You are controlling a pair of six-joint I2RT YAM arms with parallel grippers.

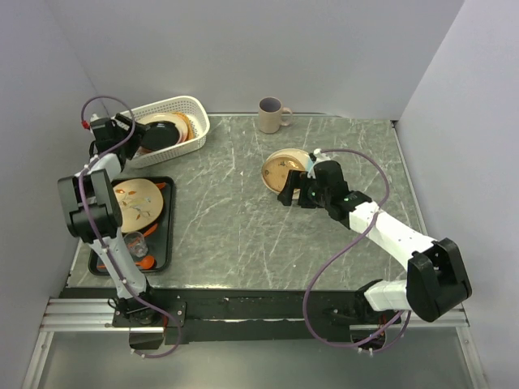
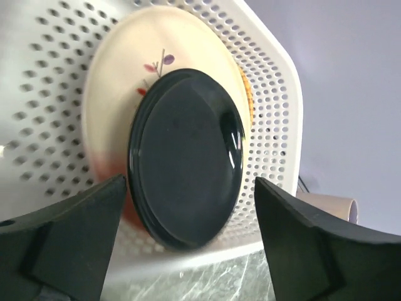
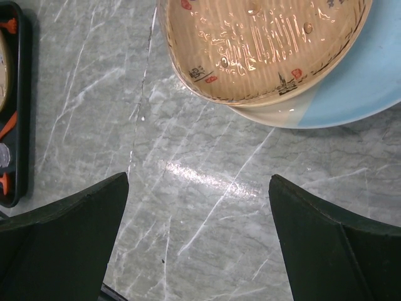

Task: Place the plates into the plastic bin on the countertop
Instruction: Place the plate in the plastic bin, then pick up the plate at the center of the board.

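Several plates lean inside the white bin at the bench's far left corner, two stacked plates mid-bench and another plate on the black tray remain outside it, and both the left fingers and right fingers stand spread, holding nothing.

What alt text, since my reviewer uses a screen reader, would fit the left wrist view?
A black plate rests against a cream plate with a twig motif inside the white perforated bin. The left hand is open, its two dark fingers framing the black plate in the foreground, clear of it.
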